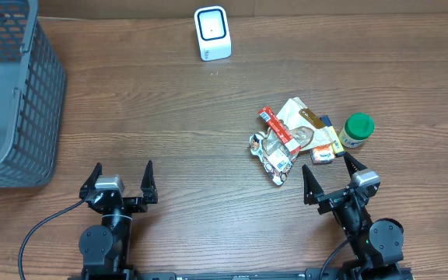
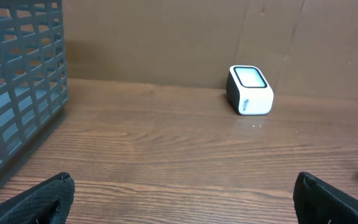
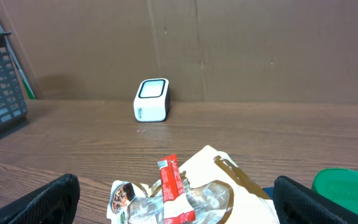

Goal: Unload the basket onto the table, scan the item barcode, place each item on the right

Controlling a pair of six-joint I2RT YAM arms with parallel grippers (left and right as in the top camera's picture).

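Both claws hang well above the near edge of the wooden surface (image 1: 169, 117), well apart from each other, and neither holds anything. The left claw (image 1: 122, 175) has its jaws spread wide with only bare wood between them; in its wrist view the two dark fingers (image 2: 36, 202) sit at the bottom corners. The right claw (image 1: 329, 167) is spread just as wide, its tips just short of a heap (image 1: 294, 138) of goods on the right half of the surface. In that heap a red packet (image 1: 280, 128) lies across a beige pouch (image 1: 298, 115), a crumpled clear wrapper (image 1: 273, 153) sits on the near side, a yellow box (image 1: 329, 140) lies to the right, and a green-lidded jar (image 1: 356, 130) stands upright at the right end. No barcode can be made out on any of them. The white scanner (image 1: 212, 33) stands at the far edge near the middle, well apart from the heap, its dark window up. A grey mesh basket (image 1: 14, 93) fills the far left corner.
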